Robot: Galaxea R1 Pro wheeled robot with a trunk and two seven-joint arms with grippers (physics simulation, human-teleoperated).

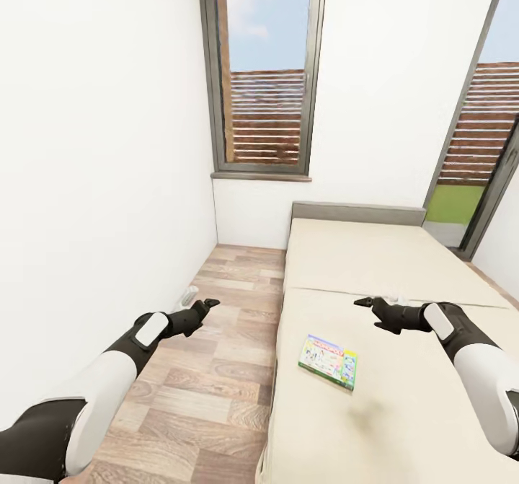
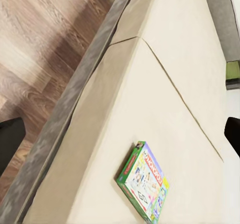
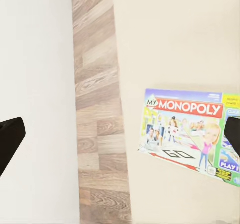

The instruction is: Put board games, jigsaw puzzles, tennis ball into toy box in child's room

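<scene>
We see Monopoly board game (image 1: 329, 361) flat on bed (image 1: 404, 267), ungrasped. Right tool (image 1: 364, 301) hovers above it, seemingly parted, empty (pre-grasp); left tool (image 1: 210, 302) over floor (image 1: 216, 368), aperture unclear.

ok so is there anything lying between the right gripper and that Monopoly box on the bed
Nothing visible. The Monopoly box lies flat on the bare bed, near its floor-side edge, with only mattress around it. The right gripper hovers above the bed, beyond the box and a little to the right, jaws open, with open space between them.
</scene>
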